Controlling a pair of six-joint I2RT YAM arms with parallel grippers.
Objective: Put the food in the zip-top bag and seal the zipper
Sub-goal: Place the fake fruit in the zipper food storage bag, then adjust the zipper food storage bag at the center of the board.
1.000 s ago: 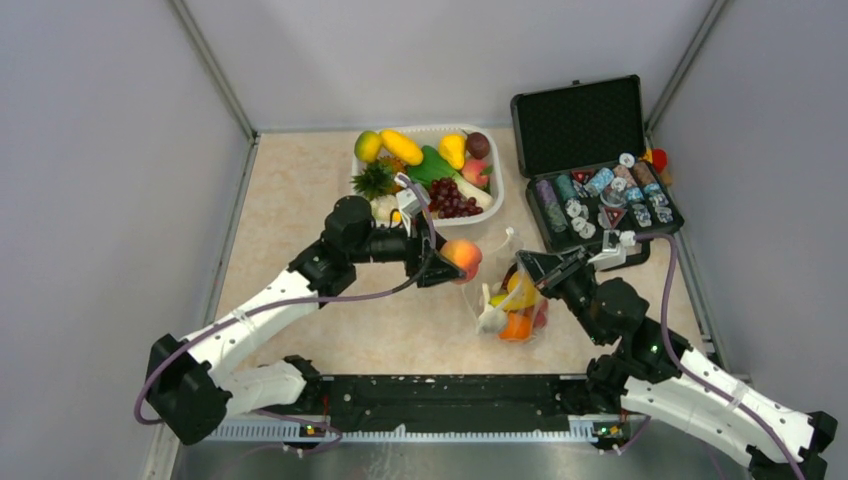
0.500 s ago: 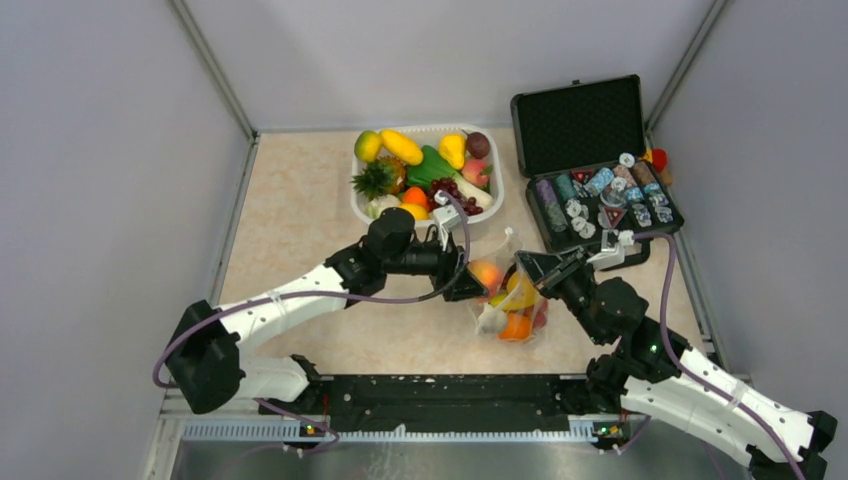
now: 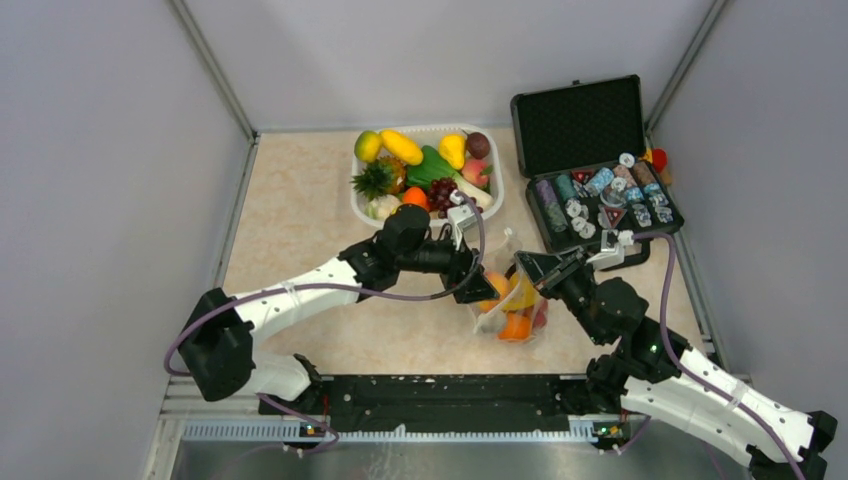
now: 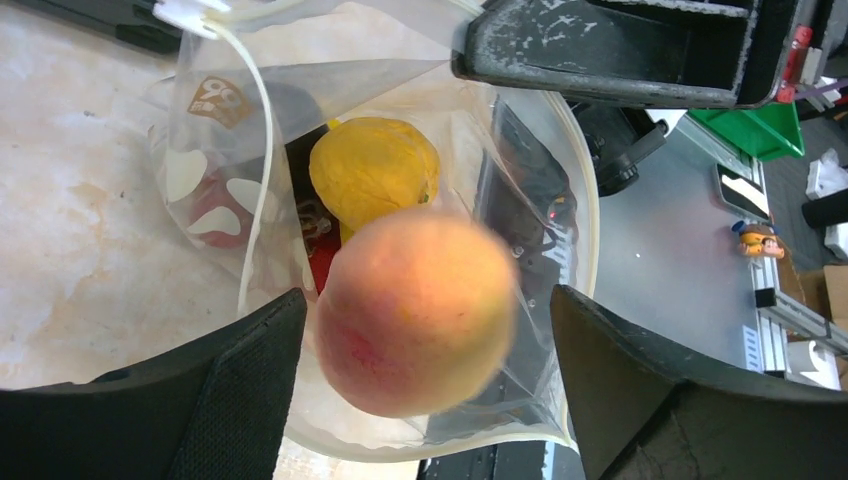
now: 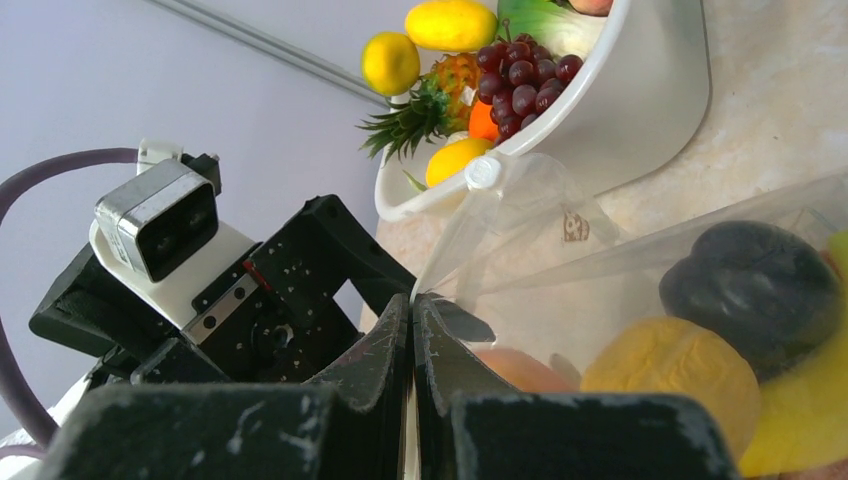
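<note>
Peach (image 4: 415, 310) sits loose between the spread fingers of the left pincer (image 4: 425, 330), right over the mouth of the zip-top bag (image 4: 215, 150), near-right of centre. The right pincer (image 5: 412, 320) is clenched on the bag's rim. If that rim sags, the peach could clip it and roll off across the beige marbled counter (image 3: 290, 200). Grey walls (image 3: 100, 150) all round.

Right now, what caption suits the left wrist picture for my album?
A blurred peach inside the open left gripper, poised over the gaping zip-top bag.
</note>
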